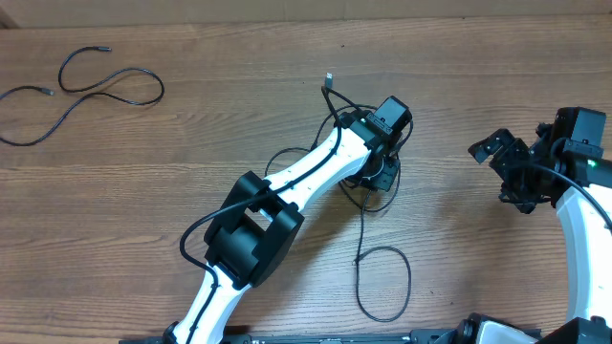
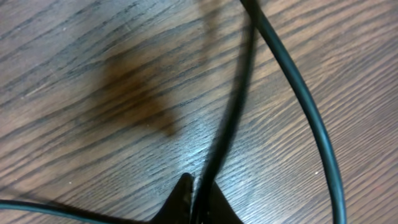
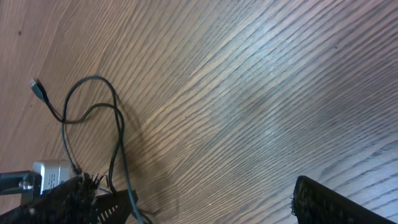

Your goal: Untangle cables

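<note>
A tangle of thin black cables [image 1: 337, 124] lies mid-table, with a silvery-tipped plug [image 1: 328, 76] at its far end and a loop [image 1: 384, 285] trailing toward the front. My left gripper [image 1: 381, 178] is down on the tangle. In the left wrist view its jaws [image 2: 200, 202] are shut on one thin cable [image 2: 233, 106], and another strand [image 2: 311, 112] arcs past on the right. A separate cable [image 1: 96, 88] lies at the far left. My right gripper [image 1: 493, 174] is open and empty to the right of the tangle. Its view [image 3: 211, 196] shows the tangle's loops [image 3: 115, 118] and a plug [image 3: 39, 89].
The wood-grain table [image 1: 191, 153] carries everything. The left arm's white and black links [image 1: 258, 225] stretch from the front edge to the middle, over part of the tangle. The right arm's body [image 1: 583, 191] stands at the right edge.
</note>
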Action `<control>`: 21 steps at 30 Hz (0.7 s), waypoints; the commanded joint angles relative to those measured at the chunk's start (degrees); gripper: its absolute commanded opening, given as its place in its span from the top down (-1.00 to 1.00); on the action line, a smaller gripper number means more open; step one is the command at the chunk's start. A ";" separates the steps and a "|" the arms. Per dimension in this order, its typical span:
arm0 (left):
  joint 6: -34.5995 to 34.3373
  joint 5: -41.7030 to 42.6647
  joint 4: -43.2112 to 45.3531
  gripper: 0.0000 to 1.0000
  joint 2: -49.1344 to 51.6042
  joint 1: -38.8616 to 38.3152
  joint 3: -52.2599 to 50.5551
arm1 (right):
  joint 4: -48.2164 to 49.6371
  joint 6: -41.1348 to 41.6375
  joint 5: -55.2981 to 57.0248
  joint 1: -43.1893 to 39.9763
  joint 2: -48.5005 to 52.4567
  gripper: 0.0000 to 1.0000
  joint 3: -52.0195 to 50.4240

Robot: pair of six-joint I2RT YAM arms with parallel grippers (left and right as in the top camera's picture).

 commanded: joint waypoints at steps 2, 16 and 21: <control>-0.31 -0.35 -0.26 0.91 0.61 -0.11 -0.24 | 0.50 0.26 -1.92 -0.11 -0.37 -1.00 0.59; -1.01 6.80 -5.09 0.92 -6.08 6.08 5.70 | 8.28 0.24 -8.70 7.80 2.14 -0.48 -6.95; -0.96 7.61 -4.85 0.91 -8.74 6.51 5.88 | 12.31 0.24 -8.70 14.19 5.79 -0.19 -9.18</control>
